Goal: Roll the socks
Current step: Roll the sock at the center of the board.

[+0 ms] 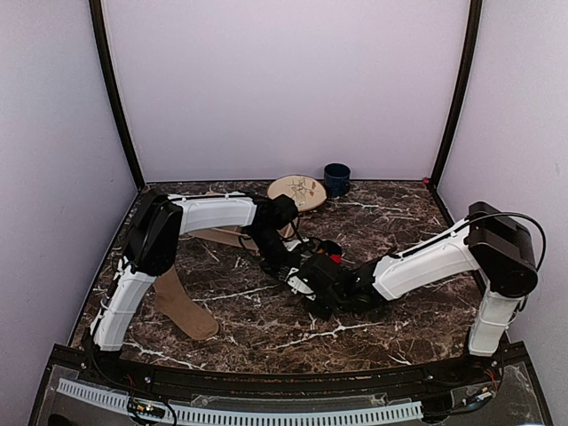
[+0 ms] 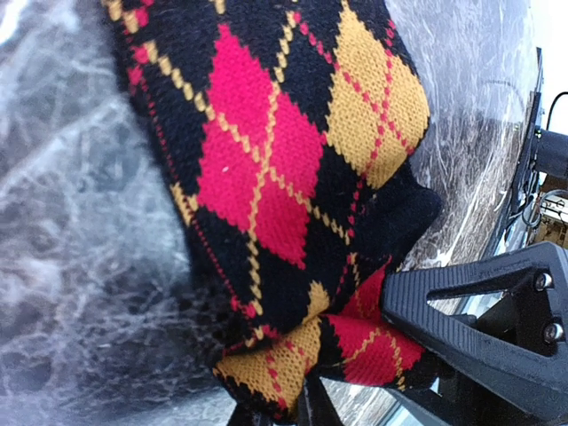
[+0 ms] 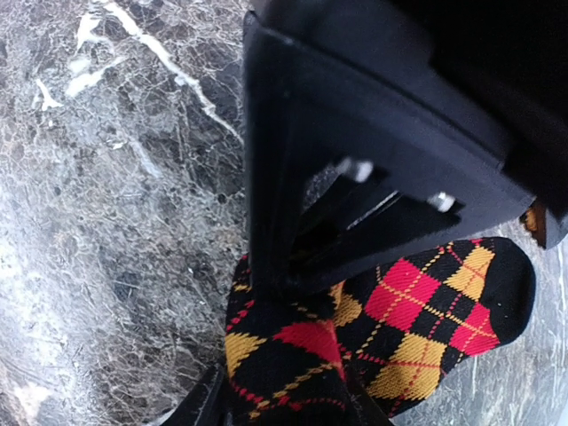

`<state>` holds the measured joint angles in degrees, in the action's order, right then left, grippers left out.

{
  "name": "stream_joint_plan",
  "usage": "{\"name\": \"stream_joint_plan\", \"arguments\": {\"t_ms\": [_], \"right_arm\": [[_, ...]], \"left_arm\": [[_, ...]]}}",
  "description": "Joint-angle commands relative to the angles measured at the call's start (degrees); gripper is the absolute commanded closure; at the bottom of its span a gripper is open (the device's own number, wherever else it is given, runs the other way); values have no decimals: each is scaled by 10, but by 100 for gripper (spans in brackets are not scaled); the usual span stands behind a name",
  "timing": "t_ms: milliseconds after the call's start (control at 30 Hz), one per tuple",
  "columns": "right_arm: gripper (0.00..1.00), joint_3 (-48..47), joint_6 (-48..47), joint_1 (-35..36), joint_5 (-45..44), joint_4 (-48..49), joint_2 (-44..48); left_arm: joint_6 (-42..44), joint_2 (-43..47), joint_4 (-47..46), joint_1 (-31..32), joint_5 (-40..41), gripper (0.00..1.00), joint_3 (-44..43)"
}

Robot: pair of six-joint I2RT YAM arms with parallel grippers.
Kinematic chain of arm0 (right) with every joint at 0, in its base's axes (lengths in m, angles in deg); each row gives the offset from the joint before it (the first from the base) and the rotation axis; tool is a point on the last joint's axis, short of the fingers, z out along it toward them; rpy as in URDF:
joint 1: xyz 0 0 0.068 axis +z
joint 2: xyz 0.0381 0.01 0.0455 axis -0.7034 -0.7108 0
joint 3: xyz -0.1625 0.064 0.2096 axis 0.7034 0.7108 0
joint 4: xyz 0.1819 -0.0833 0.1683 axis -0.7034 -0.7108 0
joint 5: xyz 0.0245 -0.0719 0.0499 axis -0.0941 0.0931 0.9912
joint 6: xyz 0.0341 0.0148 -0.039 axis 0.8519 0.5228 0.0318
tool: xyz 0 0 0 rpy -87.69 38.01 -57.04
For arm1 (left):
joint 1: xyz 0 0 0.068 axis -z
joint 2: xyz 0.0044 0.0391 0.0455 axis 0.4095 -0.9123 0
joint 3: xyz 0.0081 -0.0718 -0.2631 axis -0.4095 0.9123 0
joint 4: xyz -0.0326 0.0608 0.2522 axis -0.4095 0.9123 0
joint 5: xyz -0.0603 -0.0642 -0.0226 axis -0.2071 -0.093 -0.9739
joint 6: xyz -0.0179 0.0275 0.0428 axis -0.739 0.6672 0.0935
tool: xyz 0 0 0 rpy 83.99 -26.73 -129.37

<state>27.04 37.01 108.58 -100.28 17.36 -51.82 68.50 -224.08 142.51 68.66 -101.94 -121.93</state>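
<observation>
Argyle sock [image 2: 266, 160], pinched by the closed left claw [image 2: 355, 373], is straddled from the right by the right claw [image 3: 280, 401], its grip unclear.

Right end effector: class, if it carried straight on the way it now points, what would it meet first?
The black knitted sock with red and orange argyle diamonds, lying between the fingers of the right end effector; beneath it, probably the dark marble-patterned table, though depth is unclear.
</observation>
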Motion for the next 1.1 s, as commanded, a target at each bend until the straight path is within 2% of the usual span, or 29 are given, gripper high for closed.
{"name": "stream_joint_plan", "arguments": {"t_ms": [0,200,233,400,533,633,800,967,1067], "right_arm": [[63,7,24,-23,16,-83,-32],[63,-9,30,-27,17,-90,-35],[59,-9,36,-26,11,-91,-33],[25,11,54,-17,-9,-84,9],[15,6,72,-11,-1,-100,38],[0,-6,88,-10,10,-106,49],[1,-8,134,-10,2,-83,66],[1,-3,132,-11,51,-54,73],[14,-29,101,1,26,-69,45]], "left_arm": [[8,-13,32,-4,13,90,-5],[7,-13,31,-4,13,89,-2],[7,-14,31,-4,16,89,-1],[7,-15,35,-3,23,89,3],[8,-16,36,-3,26,89,6],[9,-15,36,-3,25,89,9],[12,-15,38,-3,27,89,14],[17,-17,39,-3,27,89,15],[19,-17,40,-3,25,89,15]]}}
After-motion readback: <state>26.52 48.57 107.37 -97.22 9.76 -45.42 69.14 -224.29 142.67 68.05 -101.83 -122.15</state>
